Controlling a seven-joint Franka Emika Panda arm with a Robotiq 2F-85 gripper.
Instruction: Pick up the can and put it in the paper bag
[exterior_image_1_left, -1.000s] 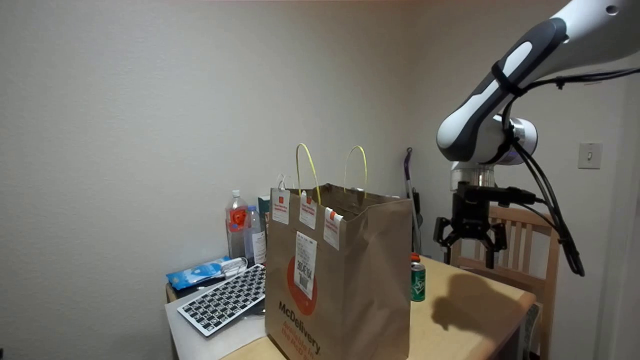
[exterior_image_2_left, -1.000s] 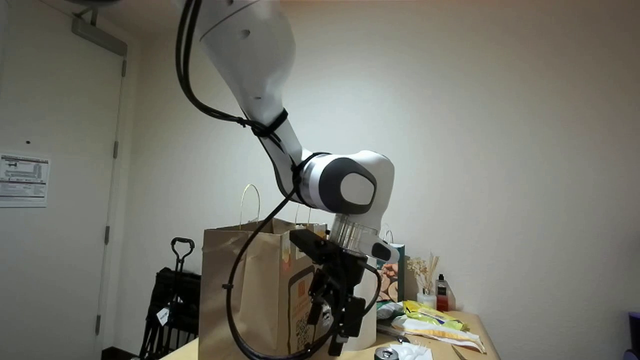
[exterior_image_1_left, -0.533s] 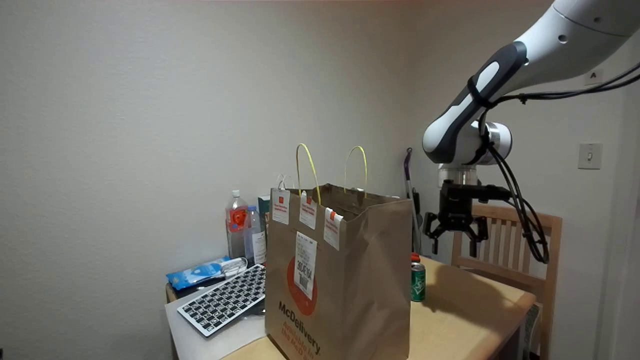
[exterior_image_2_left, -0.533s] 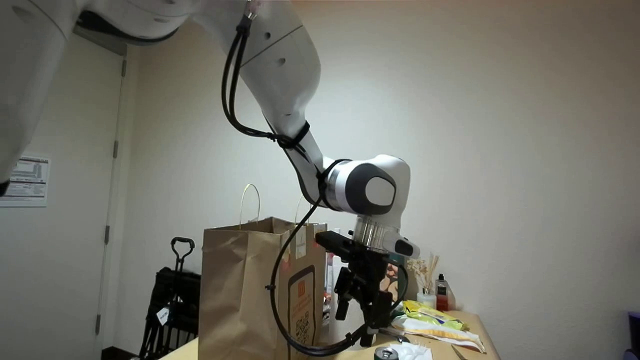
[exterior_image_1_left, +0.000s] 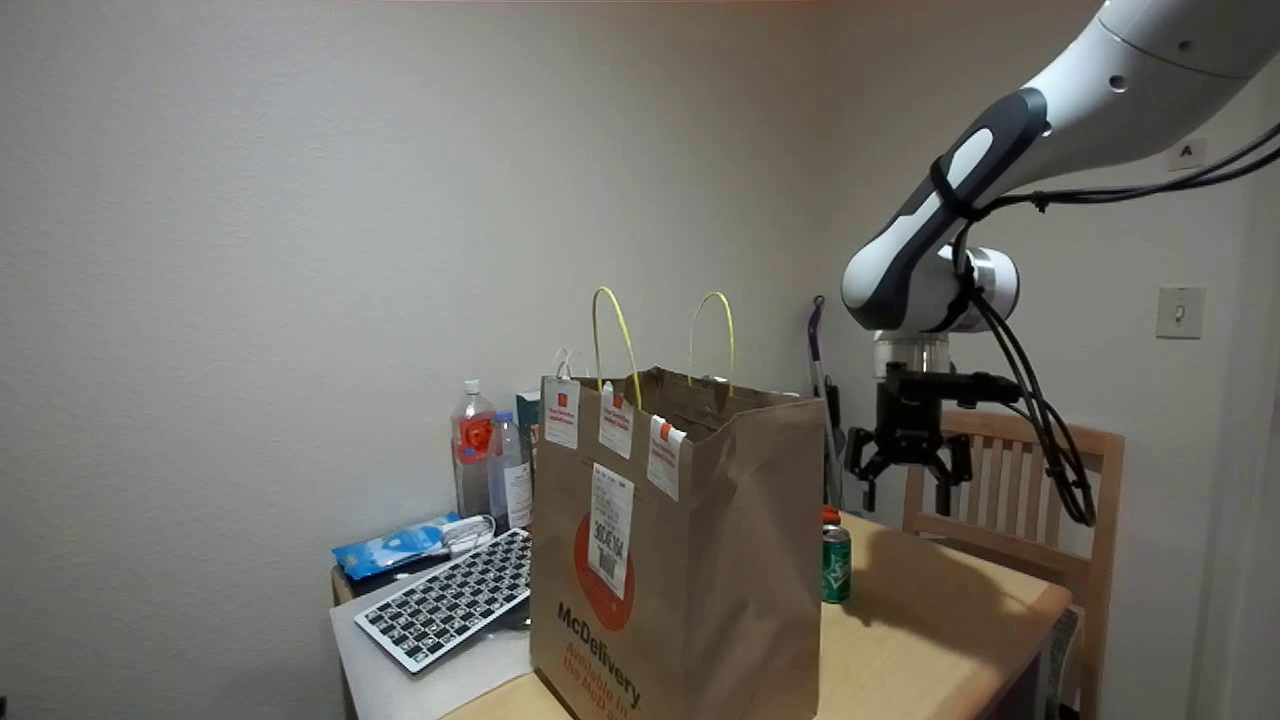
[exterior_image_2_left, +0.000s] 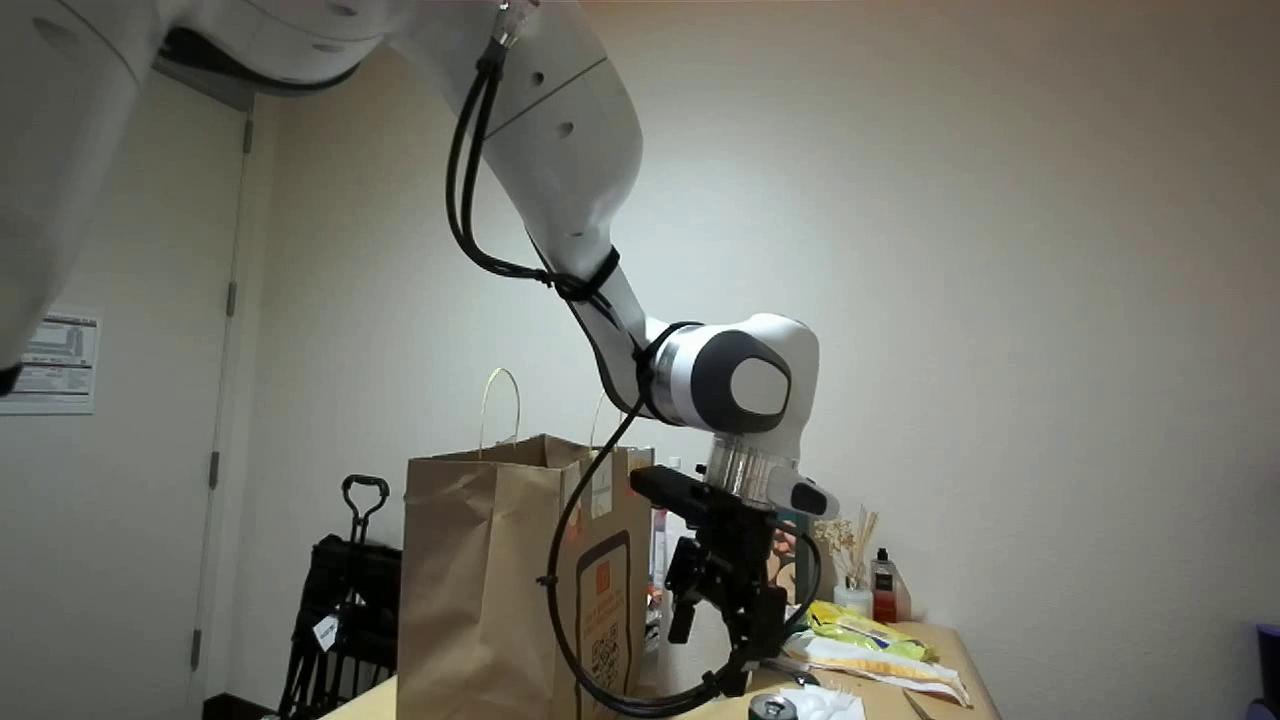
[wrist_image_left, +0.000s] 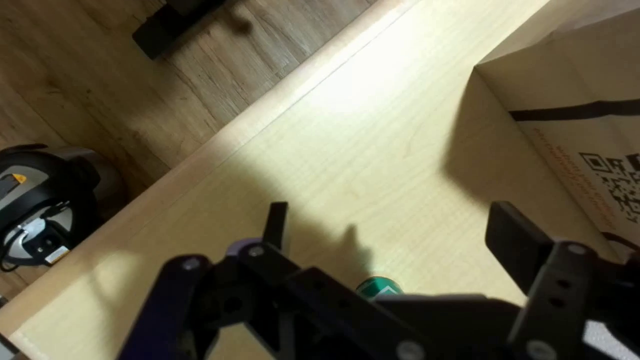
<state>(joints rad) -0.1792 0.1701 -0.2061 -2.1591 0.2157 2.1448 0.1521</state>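
The small green can (exterior_image_1_left: 836, 565) stands upright on the table close to the paper bag in an exterior view. Its silver top (exterior_image_2_left: 772, 708) shows at the bottom edge of an exterior view. In the wrist view only a green piece of the can (wrist_image_left: 378, 286) shows behind the gripper's body; the rest is hidden. The brown paper bag (exterior_image_1_left: 690, 560) stands upright with its top open and handles up; it also shows in an exterior view (exterior_image_2_left: 490, 580) and the wrist view (wrist_image_left: 575, 75). My gripper (exterior_image_1_left: 906, 500) is open and empty, above the table, higher than the can (wrist_image_left: 390, 210).
A white keyboard (exterior_image_1_left: 450, 600), clear bottles (exterior_image_1_left: 472, 450) and a blue packet (exterior_image_1_left: 400, 545) lie beside the bag. Yellow packets (exterior_image_2_left: 870, 630), a white tissue (exterior_image_2_left: 825, 703) and a red bottle (exterior_image_2_left: 885, 590) are on the table. A wooden chair (exterior_image_1_left: 1070, 500) stands behind it.
In the exterior views my open gripper has moved, leftward and slightly up in the view with the keyboard, rightward in the view with the door. Motion in the last half second is slight. Can and bag have not moved.
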